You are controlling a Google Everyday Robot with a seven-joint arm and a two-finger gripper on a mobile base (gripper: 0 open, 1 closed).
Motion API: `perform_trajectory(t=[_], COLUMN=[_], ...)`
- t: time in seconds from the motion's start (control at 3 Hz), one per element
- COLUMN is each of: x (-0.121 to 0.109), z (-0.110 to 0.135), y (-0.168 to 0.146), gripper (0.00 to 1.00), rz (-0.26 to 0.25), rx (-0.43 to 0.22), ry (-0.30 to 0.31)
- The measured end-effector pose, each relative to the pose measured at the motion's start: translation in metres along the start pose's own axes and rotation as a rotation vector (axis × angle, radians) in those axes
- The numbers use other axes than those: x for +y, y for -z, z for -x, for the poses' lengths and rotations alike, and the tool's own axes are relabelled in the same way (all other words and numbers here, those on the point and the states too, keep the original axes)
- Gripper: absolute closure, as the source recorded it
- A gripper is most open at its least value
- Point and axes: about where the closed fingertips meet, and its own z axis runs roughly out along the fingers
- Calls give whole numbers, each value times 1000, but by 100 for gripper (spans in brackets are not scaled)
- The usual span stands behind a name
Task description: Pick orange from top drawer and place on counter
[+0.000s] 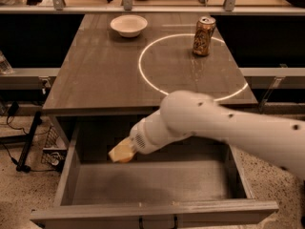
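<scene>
One orange [126, 158] sits pinched between the gripper's [122, 153] fingers [116, 152] above the open top drawer [157, 182].

no text, brand name or number can be read anywhere here. the drink can [204, 36] standing on the counter [100, 80] carries tan-and-gold print, but its lettering is too blurred to make out. the white ring [139, 66] marked on the counter is a plain line with no words. the gripper [120, 152], at the end of the white arm [228, 128], hangs inside the open top drawer [157, 187], left of centre, and shows no legible marking.
</scene>
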Motion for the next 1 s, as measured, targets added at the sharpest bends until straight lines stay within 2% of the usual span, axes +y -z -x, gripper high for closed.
perform_trajectory(t=[0.33, 0.67, 1.0], x=[-60, -51, -51], z=[-9, -8, -7], y=[101, 93, 93], gripper=[100, 100, 100], rz=[-86, -71, -72], rx=[-13, -1, -3], ry=[99, 144, 138])
